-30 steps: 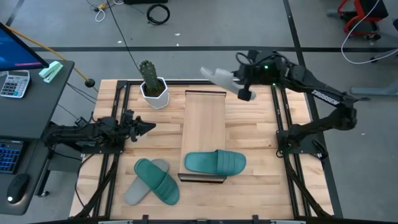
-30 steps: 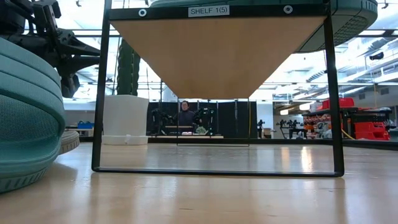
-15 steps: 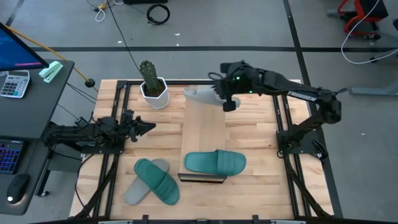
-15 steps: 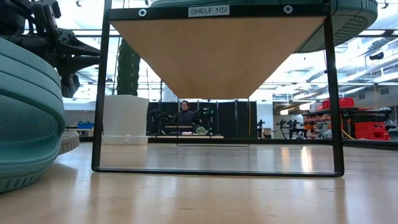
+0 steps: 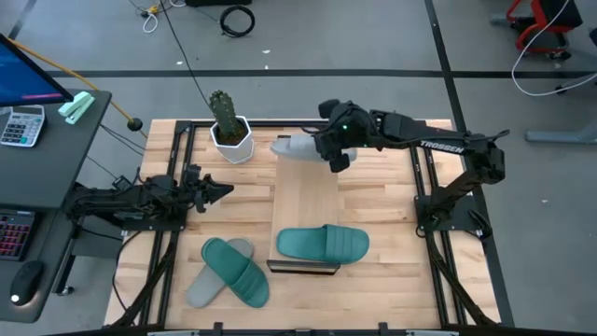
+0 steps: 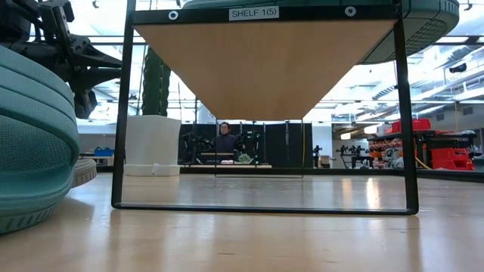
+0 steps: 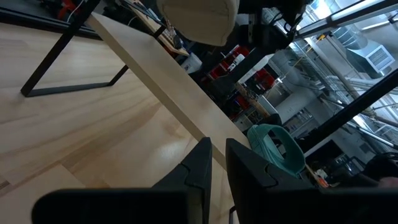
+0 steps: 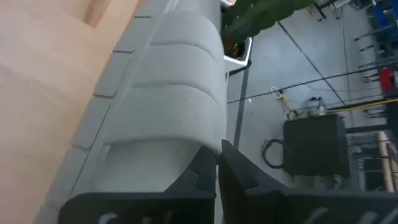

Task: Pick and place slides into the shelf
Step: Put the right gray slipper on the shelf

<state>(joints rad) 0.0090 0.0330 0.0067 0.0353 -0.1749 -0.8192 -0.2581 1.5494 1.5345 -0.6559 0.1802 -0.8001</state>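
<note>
My right gripper point(image 5: 318, 147) is shut on a light grey slide point(image 5: 295, 146), carried above the shelf's point(image 5: 306, 191) far end; the left wrist view shows this slide point(image 7: 199, 18) clear above the board. One teal slide point(image 5: 323, 244) lies sole-down across the shelf's near end. A second teal slide point(image 5: 235, 271) lies partly on top of the other grey slide point(image 5: 207, 287) at the table's near left. My left gripper point(image 5: 227, 191) is slightly open, touches nothing and waits level at the table's left. My right gripper pinches the grey slide between its two fingers point(image 8: 205, 171) at the side edge by the wide ribbed strap point(image 8: 186, 134). It comes at the slide from the table's right. The slide is lifted clear and sticks out toward the table's left.
A potted cactus in a white pot point(image 5: 229, 131) stands at the far edge, just left of the shelf's far end. Dark frame rails point(image 5: 177, 187) run along both table sides. The shelf's middle point(image 5: 306, 201) is bare board.
My right gripper has carried the grey slide toward the table's left, from beyond the shelf's far right corner to above the shelf's far end. The slide has stayed in the hold. The other slides have not moved.
</note>
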